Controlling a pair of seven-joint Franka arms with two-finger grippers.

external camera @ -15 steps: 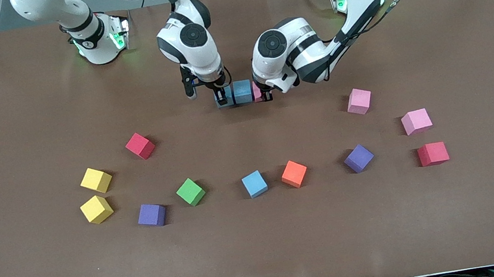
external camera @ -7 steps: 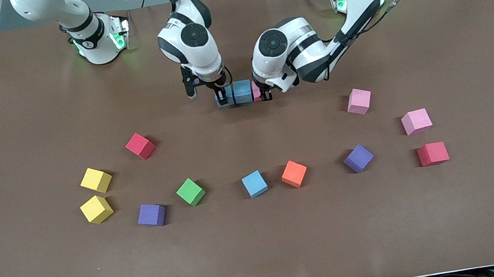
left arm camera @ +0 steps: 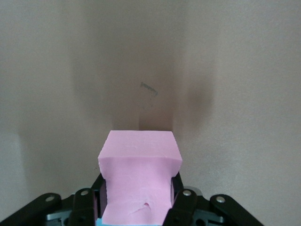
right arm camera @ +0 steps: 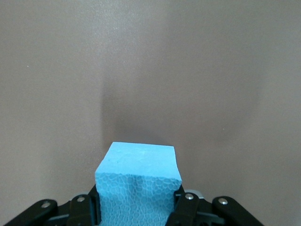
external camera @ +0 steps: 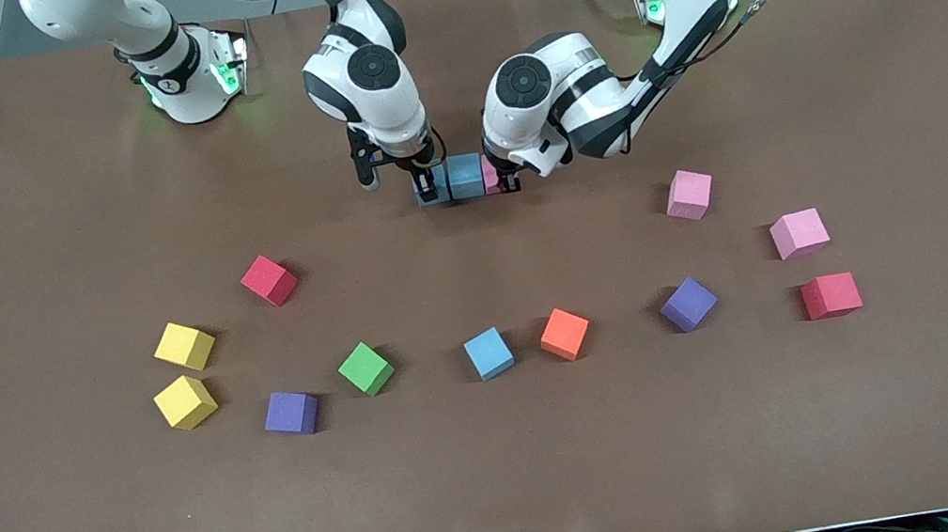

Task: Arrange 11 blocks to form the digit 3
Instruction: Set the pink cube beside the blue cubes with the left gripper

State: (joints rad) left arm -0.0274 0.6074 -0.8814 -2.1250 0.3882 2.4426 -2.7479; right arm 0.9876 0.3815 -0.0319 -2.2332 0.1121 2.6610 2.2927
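left pincer (external camera: 507, 183) clenched on pink block (left arm camera: 140, 176), right pincer (external camera: 427, 190) clenched on blue block (right arm camera: 137, 183); both low at surface (external camera: 3, 236), flanking middle blue block (external camera: 465, 176) in tight row. other blocks scattered nearer camera; bare brown margin along every surface edge.

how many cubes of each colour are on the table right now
light blue cube: 3
pink cube: 3
purple cube: 2
yellow cube: 2
red cube: 2
orange cube: 1
green cube: 1
total: 14
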